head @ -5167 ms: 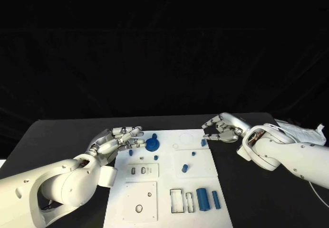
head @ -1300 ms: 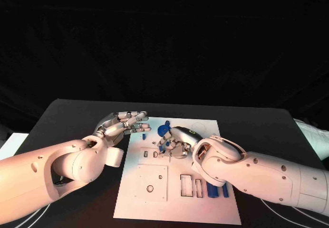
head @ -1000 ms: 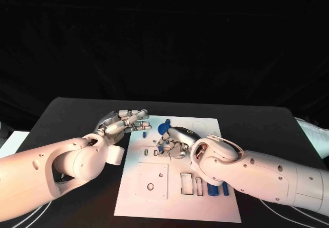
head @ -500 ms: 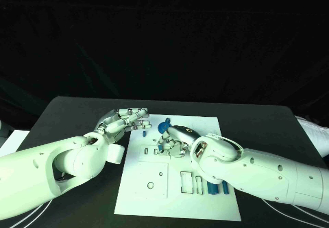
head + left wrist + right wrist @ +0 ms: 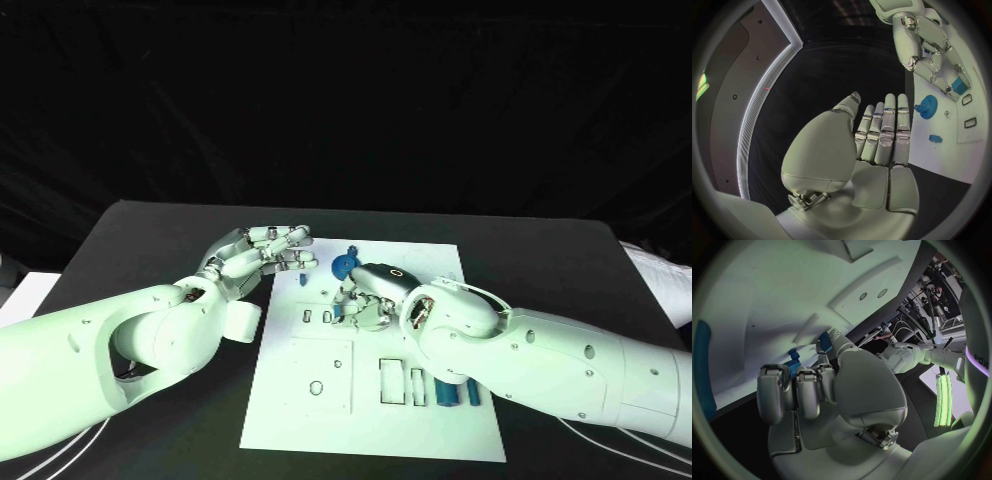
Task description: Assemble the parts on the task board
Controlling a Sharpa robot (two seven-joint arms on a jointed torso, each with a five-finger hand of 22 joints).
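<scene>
Matte black table [image 5: 144,240], flat white task board [image 5: 433,262], right robot hand [image 5: 364,298] pinching small blue part [image 5: 824,342], left robot hand [image 5: 264,252] empty, fingers apart

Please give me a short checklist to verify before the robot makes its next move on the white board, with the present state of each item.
1. Right hand over the task board: ok, above its middle.
2. Right hand has a blue part: ok, the left wrist view shows one between its fingers.
3. That part seated in a slot: no, the fingers hold it above the board.
4. Left hand free: ok, fingers apart, holding nothing, at the board's left edge.
5. Blue gear untouched: ok, it lies on the board beyond the right hand.
</scene>
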